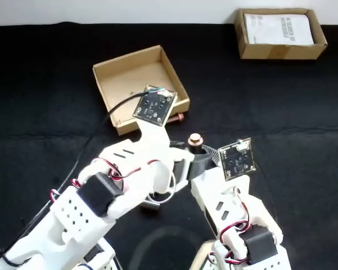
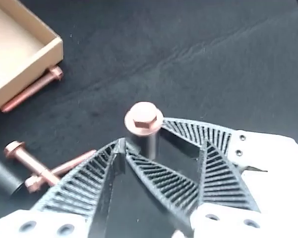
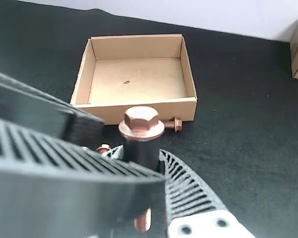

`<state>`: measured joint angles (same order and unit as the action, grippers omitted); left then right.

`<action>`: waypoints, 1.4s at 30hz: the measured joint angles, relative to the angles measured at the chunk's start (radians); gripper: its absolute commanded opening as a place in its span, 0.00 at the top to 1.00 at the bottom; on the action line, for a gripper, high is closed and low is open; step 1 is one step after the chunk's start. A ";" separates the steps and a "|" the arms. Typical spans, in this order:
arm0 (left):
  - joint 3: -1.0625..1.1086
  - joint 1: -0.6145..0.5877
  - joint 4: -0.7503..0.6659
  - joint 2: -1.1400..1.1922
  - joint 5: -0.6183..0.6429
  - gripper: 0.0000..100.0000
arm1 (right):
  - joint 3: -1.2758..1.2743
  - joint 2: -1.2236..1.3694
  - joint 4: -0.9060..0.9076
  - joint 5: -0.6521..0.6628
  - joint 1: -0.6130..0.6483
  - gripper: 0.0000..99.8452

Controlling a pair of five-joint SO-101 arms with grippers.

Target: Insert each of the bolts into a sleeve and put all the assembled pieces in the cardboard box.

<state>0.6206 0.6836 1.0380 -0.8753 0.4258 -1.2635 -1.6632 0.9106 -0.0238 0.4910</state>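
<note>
One assembled piece sits between my two arms. From above, the bolt (image 1: 195,139) stands head-up in its dark sleeve (image 1: 197,158), just off the near corner of the open cardboard box (image 1: 126,84) and above the black counter (image 1: 303,101). My left arm's wrist hangs over that same box corner, so it is the nearer arm to the box. My right arm comes at the piece from the side away from the box.

Through the left wrist camera, my left claw (image 2: 123,148) is opening by the sleeve and does not grip it. This view adds the remaining stock. Two loose bolts (image 2: 27,161) lie crossed on the counter with a bare sleeve (image 2: 2,179) beside them, a little out from the box. A third bolt (image 2: 32,91) lies flat along the box's outer wall.

Through the right wrist camera, my right claw (image 3: 156,161) is pinching the sleeve, one ribbed finger on each side. This view adds the bolt's tip poking out beneath the sleeve, so I judge the bolt fully seated. The piece's long axis is upright, and the box lies straight beyond it with its low near wall facing me. I judge the coming move to be a lift over that wall, then a release inside the box.
</note>
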 measured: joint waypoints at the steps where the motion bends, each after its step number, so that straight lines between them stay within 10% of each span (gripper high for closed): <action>1: -0.032 -0.002 0.044 0.000 -0.012 0.76 | 0.000 0.000 -0.008 0.005 0.000 0.99; 10: -0.377 0.003 0.468 -0.032 -0.120 0.99 | 0.029 0.210 -0.129 0.011 -0.089 0.99; 21: -0.379 -0.158 0.514 -0.310 -0.215 0.99 | 0.450 0.799 -0.245 0.043 -0.089 0.99; 42: 0.106 -0.672 0.600 -0.928 -0.215 0.99 | 1.415 2.008 -0.255 0.970 0.092 0.99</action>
<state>0.7265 0.0115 1.6379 -1.8036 0.2110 0.1511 0.3452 0.6559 0.9459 0.5831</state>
